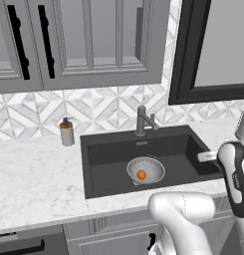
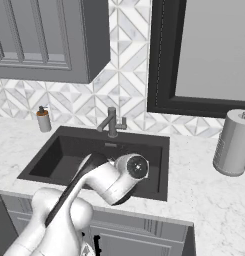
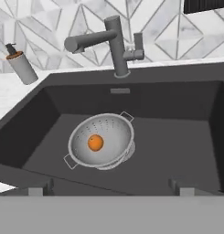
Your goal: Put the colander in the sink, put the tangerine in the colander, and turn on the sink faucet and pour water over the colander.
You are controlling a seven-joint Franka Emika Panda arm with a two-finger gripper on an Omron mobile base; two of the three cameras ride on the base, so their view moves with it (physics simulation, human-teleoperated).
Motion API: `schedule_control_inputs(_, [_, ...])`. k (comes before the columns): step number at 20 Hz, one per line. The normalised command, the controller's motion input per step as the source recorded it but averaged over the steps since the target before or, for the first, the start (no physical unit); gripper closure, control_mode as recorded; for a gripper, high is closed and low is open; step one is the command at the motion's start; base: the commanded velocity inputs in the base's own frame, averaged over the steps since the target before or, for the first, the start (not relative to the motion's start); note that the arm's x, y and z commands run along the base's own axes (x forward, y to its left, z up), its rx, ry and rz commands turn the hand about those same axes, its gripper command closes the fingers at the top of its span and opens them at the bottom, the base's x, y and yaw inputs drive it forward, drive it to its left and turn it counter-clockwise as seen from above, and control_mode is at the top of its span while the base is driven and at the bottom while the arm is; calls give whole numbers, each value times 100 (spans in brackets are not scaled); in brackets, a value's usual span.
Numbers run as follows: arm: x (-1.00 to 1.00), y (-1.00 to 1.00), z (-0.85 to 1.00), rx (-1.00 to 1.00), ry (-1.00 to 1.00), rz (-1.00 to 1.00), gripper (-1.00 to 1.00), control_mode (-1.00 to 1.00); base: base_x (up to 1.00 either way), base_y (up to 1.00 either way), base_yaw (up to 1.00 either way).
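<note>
One colander (image 3: pixel 102 140) is counted, ahead of the end effector (image 3: pixel 109 191) in the hand view, with two small side handles seen on it. One tangerine (image 3: pixel 95 142) is counted inside it. One sink (image 3: pixel 186 137) is seen, and one sink faucet (image 3: pixel 114 43) beyond it. One soap dispenser (image 3: pixel 22 66) is counted, off to the far left. One paper towel roll (image 2: pixel 233 143) is counted on the tabletop (image 1: pixel 34 174).

No text, label or number can be read anywhere.
</note>
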Motion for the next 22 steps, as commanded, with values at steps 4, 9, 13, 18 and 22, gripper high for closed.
schedule_control_inputs(4, [17, -21, 26, 15, -40, 20, -100, -100, 0, 0, 0])
schedule_control_inputs(9, [57, -1, 37, 12, -30, 2, -100, -100, 0, 0, 0])
schedule_control_inputs(13, [73, 0, 51, 12, -20, 0, -100, -100, 0, 0, 0])
schedule_control_inputs(18, [69, 0, 30, 14, -16, 0, -100, -100, 0, 0, 0])
schedule_control_inputs(22, [45, 3, 4, 6, -19, 1, -100, -100, 0, 0, 0])
